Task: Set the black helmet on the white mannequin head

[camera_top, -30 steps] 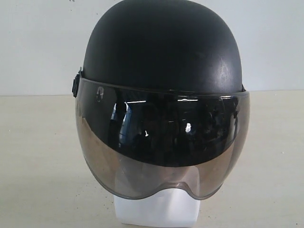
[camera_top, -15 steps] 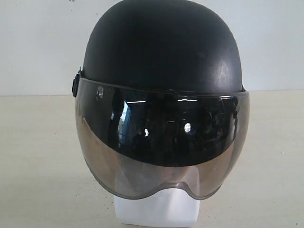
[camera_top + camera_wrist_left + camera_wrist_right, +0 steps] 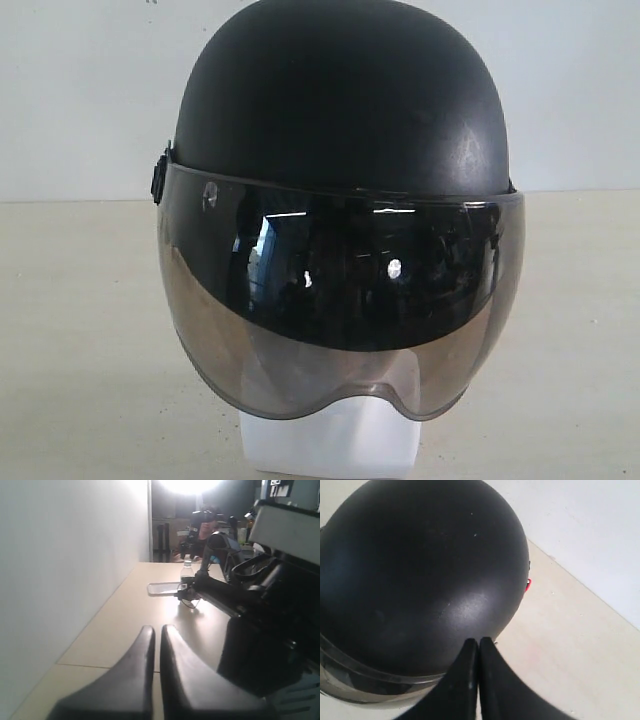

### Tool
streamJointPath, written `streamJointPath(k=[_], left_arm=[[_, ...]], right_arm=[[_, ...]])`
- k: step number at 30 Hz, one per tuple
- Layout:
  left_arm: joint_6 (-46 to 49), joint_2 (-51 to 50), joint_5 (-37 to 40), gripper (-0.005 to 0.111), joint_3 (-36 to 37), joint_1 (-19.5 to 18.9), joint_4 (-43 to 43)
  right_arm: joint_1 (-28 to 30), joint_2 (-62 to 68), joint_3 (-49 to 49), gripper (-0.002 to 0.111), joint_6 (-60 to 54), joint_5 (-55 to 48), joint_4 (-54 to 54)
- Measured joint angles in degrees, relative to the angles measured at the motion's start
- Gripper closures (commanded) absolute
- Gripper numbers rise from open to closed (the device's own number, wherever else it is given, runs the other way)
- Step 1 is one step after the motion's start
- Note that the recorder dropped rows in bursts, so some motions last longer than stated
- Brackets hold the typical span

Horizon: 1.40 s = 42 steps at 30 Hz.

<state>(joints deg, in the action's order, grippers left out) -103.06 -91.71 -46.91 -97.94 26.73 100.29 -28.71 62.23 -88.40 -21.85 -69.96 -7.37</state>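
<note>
The matte black helmet (image 3: 340, 90) sits on the white mannequin head, whose blocky neck base (image 3: 330, 440) shows below the smoke-tinted visor (image 3: 340, 300). Neither gripper appears in the exterior view. In the right wrist view my right gripper (image 3: 479, 642) is shut and empty, its tips hovering over the side of the helmet's shell (image 3: 415, 570); whether they touch it I cannot tell. My left gripper (image 3: 157, 630) is shut with nothing between its fingers, above the beige table (image 3: 130, 625) next to a white wall, away from the helmet.
A white wall (image 3: 90, 90) stands behind the beige tabletop (image 3: 80, 340). In the left wrist view the robot's dark frame (image 3: 270, 630) and the other arm (image 3: 220, 590) stand nearby, with a small bottle (image 3: 186, 570) further along the table.
</note>
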Motion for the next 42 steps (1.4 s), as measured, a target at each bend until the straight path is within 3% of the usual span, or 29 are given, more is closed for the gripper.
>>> streamJointPath(k=[9,16,23,27,42], left_arm=[[6.26,-0.30,7.29,0.102,6.25,0.23,0.21],[7.41,-0.34,4.61,0.102,8.93,-1.51,0.21],[6.07,-0.34,3.54,0.102,9.37,-6.35,0.21],[4.79,-0.71,-1.17,0.102,9.37,-8.94,0.21],[2.03,-4.60,-6.65,0.102,8.78,-10.18,-3.30]], right_arm=[[0.00,-0.22,9.28,0.109,1.20,1.93,2.68],[0.00,-0.22,9.81,0.109,-0.36,6.88,-8.59],[0.00,1.20,9.81,0.109,-3.51,9.14,-18.11],[0.00,3.50,9.81,0.109,-7.97,9.56,-25.35],[0.00,6.86,9.81,0.109,-11.12,6.11,-29.42]])
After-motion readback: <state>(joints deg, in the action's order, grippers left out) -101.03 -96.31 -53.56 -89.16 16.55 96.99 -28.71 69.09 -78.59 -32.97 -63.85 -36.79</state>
